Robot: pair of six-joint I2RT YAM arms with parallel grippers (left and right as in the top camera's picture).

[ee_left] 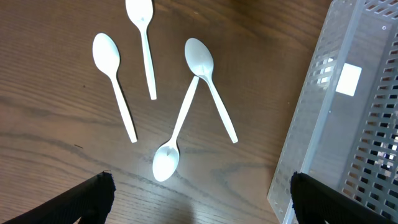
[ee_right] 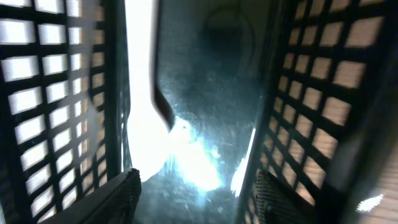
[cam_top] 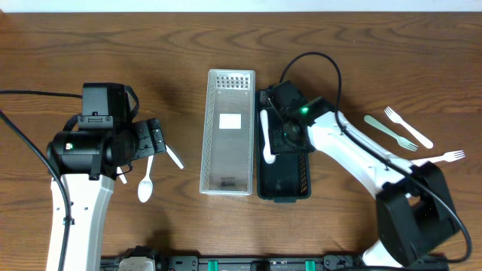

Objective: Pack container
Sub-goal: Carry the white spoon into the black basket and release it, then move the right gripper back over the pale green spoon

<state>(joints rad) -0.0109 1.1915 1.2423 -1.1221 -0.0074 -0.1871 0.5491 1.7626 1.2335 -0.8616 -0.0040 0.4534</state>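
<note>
Nearest you, the left gripper (ee_left: 200, 190) hangs with jaws spread wide and empty over four white spoons (ee_left: 166, 163). The spoons lie loose on the table (ee_left: 50, 124), and two of them touch, handle tip to neck. Just beside them stands the clear perforated container (ee_left: 305, 118), its long side facing them. It carries a plain white label (ee_left: 348, 79) with no writing you can read. Beyond it sits the black container (cam_top: 286, 184), parallel and almost touching. The right gripper (ee_right: 196, 183) is down inside it, jaws apart and gripping nothing. A white utensil (cam_top: 266, 139), possibly a spoon given the glare, lies lengthwise along the container's left wall.
</note>
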